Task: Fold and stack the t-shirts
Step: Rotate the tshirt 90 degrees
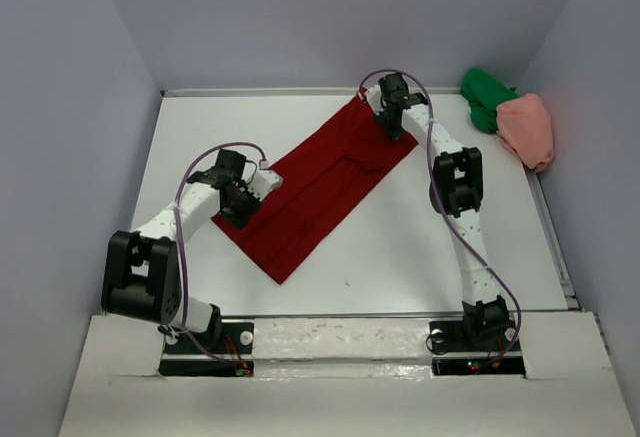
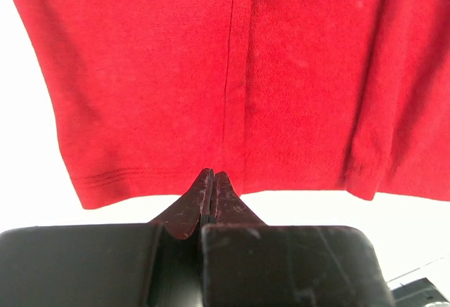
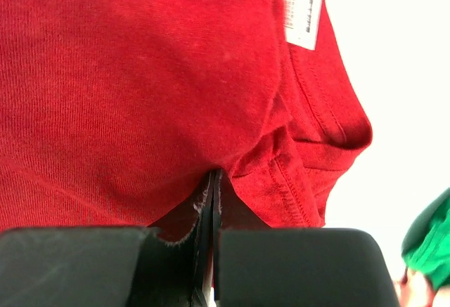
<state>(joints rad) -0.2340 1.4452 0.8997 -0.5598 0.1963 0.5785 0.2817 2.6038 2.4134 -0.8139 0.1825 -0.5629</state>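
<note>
The dark red shirt (image 1: pixel 325 182) lay flat, running diagonally from near-left toward the far edge of the bench (image 1: pixel 420 247). The left claw (image 1: pixel 243 209) sat closed at its hem, the right claw (image 1: pixel 393 122) closed at its collar.

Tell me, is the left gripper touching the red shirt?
Not touching. The left wrist view shows the left gripper shut, with its tips empty above the hem of the red shirt and no gap between them.
</note>
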